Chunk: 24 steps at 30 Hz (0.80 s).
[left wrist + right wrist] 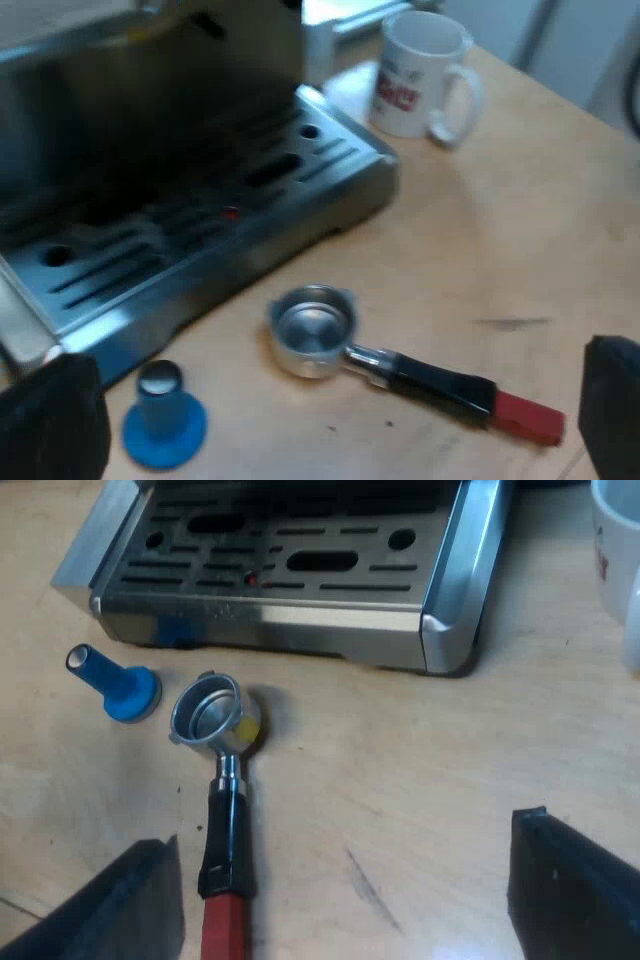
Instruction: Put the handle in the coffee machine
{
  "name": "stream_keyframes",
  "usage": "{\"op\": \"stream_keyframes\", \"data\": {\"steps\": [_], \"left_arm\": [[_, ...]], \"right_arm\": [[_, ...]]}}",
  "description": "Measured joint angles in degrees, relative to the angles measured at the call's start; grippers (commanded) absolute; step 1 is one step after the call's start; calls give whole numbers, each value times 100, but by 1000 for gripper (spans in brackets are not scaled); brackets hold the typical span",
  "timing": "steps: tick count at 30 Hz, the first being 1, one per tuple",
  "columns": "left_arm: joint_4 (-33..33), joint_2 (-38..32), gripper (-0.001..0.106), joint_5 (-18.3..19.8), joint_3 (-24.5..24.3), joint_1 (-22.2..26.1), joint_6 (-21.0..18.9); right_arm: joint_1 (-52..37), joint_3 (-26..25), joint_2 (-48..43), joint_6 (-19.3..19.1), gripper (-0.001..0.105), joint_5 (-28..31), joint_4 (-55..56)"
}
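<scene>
The metal holder (330, 335) lies loose on the wooden table just before the espresso machine's drip tray (200, 225), its empty basket toward the machine and its dark handle ending in red (525, 418) pointing away. My left gripper (330, 415) hovers open above it, fingers wide apart and holding nothing. In the right wrist view the holder (225, 820) lies below the drip tray (290, 575), red end nearest the camera. My right gripper (350, 890) is open over the bare table beside the handle, and holds nothing.
A blue tamper (163, 418) stands on the table close to the holder's basket, near the drip tray's corner; it also shows as the tamper (115, 685). A white mug (420, 75) with red print stands beside the machine; its edge is the mug (620, 550).
</scene>
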Motion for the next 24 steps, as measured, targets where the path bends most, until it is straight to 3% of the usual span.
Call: {"op": "stream_keyframes", "data": {"steps": [2,3,6,12,19,21,23,24], "left_arm": [[43,230,97,332,0,-77,0],[39,359,97,533,0,-115,0],[39,613,95,816,0,-167,72],[39,1011,90,863,0,-313,523],[39,1612,90,885,0,-950,899],[39,1811,90,885,0,-1229,952],[28,1933,90,885,0,-1503,985],[28,2008,90,869,0,-1668,996]], "right_arm": [[0,-47,89,-38,69,-42,72],[0,-269,394,-271,69,-327,275],[0,-386,1083,-395,69,-771,253],[0,-386,1564,-447,69,-830,269],[95,-386,1911,-500,69,-843,268],[1269,-374,2397,-506,69,-165,268],[1570,-374,2467,-426,69,-8,221],[1862,-374,2545,-210,69,182,138]]}}
